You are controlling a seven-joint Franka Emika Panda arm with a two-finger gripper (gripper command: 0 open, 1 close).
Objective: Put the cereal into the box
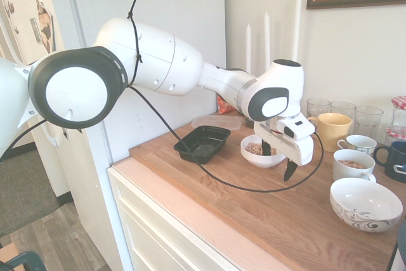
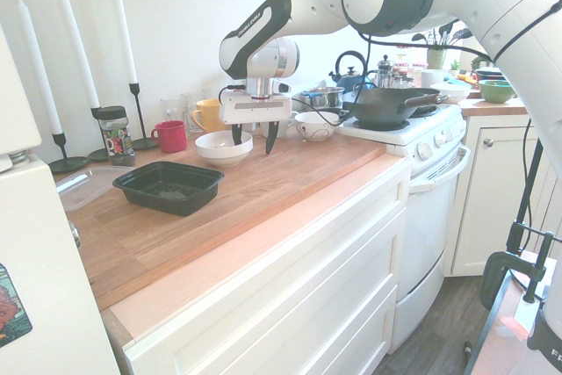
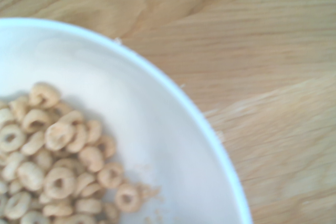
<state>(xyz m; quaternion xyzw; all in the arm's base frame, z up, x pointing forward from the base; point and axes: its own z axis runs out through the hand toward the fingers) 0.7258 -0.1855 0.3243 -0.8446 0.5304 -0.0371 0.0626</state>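
Gripper (image 2: 255, 137) open, straddling white bowl (image 1: 262, 155) rim; cereal (image 3: 52, 166) inside. Close firmly on rim before tipping into box (image 2: 169, 187).

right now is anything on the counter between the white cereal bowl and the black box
No. In the second exterior view only bare wood shows between the white bowl of cereal and the black box.

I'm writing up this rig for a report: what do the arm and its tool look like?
The arm is glossy white, built of rounded segments with dark grey rings and round caps at the joints. A black cable is tied along it. The tool has a boxy white body and two black fingers.
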